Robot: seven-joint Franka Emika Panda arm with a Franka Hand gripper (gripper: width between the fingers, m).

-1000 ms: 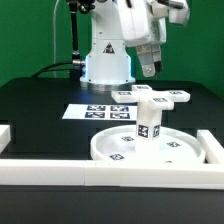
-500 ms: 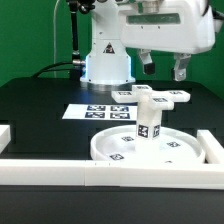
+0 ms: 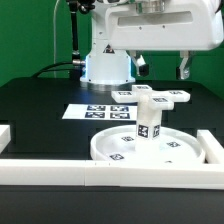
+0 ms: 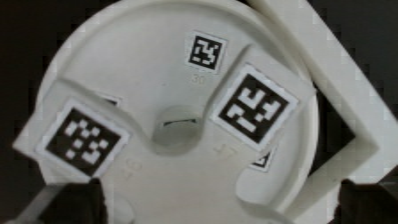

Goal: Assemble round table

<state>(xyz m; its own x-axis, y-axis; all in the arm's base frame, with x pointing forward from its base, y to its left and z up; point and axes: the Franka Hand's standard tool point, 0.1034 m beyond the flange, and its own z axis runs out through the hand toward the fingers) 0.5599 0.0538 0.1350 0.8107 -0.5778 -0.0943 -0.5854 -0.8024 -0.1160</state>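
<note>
The round disc [image 3: 120, 152] lies on the black table. The short leg [image 3: 148, 124] stands upright on it, and the cross-shaped base piece [image 3: 152, 96] sits on top of the leg. My gripper [image 3: 162, 68] hangs above the base piece, open and empty, with one finger on each side. In the wrist view the base piece [image 4: 258, 105] fills the picture with its tags. The disc [image 4: 125, 30] shows behind it. My gripper [image 4: 199, 205] is open, with dark fingertips [image 4: 36, 205] at the picture's edges, apart from the parts.
The marker board [image 3: 92, 111] lies behind the disc on the exterior view's left. Long white border rails run along the front [image 3: 100, 172], left [image 3: 5, 134] and right [image 3: 213, 146]. The robot's base [image 3: 105, 66] stands at the back.
My gripper has turned and come nearer the camera. Its fingers now stand wide apart above the cross-shaped base piece. The parts have not moved.
</note>
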